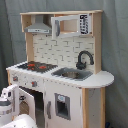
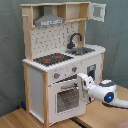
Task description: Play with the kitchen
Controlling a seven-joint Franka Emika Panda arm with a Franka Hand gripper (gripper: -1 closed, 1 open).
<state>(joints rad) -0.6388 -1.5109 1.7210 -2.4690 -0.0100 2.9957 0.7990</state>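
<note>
Here the kitchen [image 2: 60, 60] stands on a wooden floor [image 2: 20, 119], its oven door [image 2: 66, 97] seemingly slightly ajar; the gripper [image 2: 83, 80] sits at the door's top edge, fingers' grip unclear.

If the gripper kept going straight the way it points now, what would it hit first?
Most likely the oven door of the kitchen. In the second exterior view the gripper points at the kitchen's front, near the door's upper edge, just under the knobs. Depth is unclear, so contact may already exist.

Grey curtain [image 2: 10, 60] backdrop; light-wood floor [image 2: 20, 118] in front.
</note>
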